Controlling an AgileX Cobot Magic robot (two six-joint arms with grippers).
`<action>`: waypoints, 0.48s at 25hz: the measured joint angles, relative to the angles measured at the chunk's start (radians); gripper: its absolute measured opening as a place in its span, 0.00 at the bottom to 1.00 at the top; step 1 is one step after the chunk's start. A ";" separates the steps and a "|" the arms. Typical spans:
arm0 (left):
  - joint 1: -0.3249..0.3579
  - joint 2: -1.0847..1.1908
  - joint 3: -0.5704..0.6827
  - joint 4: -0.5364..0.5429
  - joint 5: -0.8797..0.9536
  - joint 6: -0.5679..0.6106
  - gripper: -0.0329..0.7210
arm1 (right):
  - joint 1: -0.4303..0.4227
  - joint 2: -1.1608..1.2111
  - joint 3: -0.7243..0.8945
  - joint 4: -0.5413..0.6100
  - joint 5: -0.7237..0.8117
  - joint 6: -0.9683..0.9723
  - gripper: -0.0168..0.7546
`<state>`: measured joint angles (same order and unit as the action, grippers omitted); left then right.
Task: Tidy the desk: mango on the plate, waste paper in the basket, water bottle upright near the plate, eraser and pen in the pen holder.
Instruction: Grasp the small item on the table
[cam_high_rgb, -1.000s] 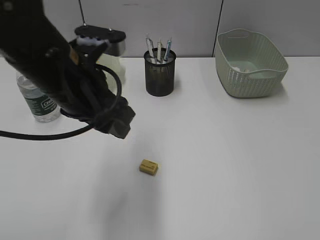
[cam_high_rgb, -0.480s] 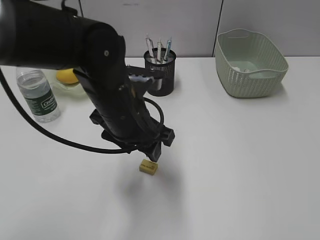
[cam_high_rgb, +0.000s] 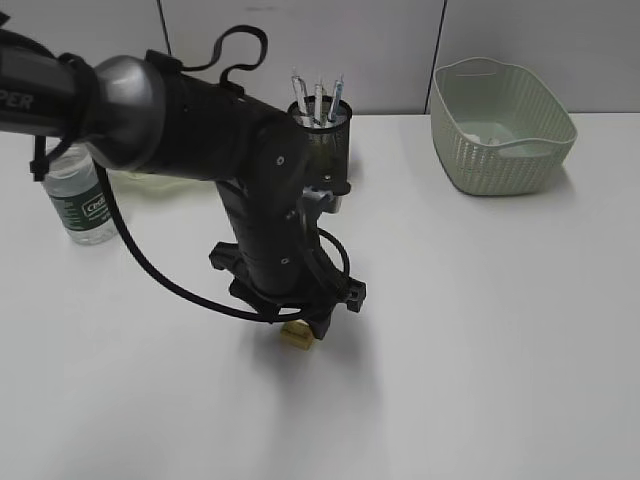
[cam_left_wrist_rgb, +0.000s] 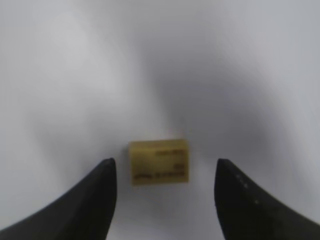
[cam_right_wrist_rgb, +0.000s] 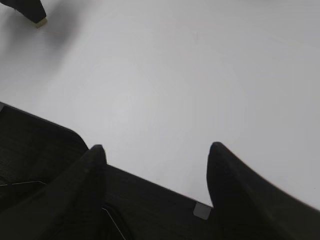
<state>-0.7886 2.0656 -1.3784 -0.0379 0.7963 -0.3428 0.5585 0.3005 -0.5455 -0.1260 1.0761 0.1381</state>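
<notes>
Down at the front of the desk (cam_high_rgb: 480, 380), we've got the left gripper (cam_left_wrist_rgb: 165, 172) poised right over the eraser (cam_left_wrist_rgb: 159, 161), jaws spread with the little yellow block sitting between the 2 dark fingers (cam_left_wrist_rgb: 95, 200) and touching neither. From the exterior view only a sliver of eraser peeks out beneath the arm, so the wrist view is our best look, and it's blurred. Our right gripper (cam_right_wrist_rgb: 155, 160) is spread too, holding nothing, hanging over bare white tabletop well off to the side. Here's what worries us: the block lies square to the fingers, but if we close before we're fully down, 1 tip could clip its top edge and flick it away or spin it; come down too hard and the tips jam on the desk. It's a small rubbery thing, so it should grip well once squeezed squarely. Further back, the pen holder (cam_high_rgb: 326, 150) stands behind the arm with 3 pens already poking up, and those could catch the eraser on the drop. Off to the left the water bottle (cam_high_rgb: 82, 200) stands upright; the plate and mango are mostly hidden behind the arm. Far right, the basket (cam_high_rgb: 500, 135) sits by the wall with something white inside, probably the waste paper.
</notes>
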 joint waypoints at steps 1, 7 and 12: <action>0.000 0.011 -0.013 0.018 0.001 -0.010 0.67 | 0.000 0.000 0.000 0.000 0.000 0.000 0.67; 0.000 0.067 -0.072 0.068 0.067 -0.057 0.67 | 0.000 0.000 0.000 0.000 0.000 0.001 0.67; -0.004 0.071 -0.078 0.086 0.066 -0.061 0.67 | 0.000 0.000 0.000 0.000 0.000 0.001 0.67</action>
<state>-0.7930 2.1371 -1.4567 0.0483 0.8622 -0.4033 0.5585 0.3005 -0.5455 -0.1260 1.0761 0.1392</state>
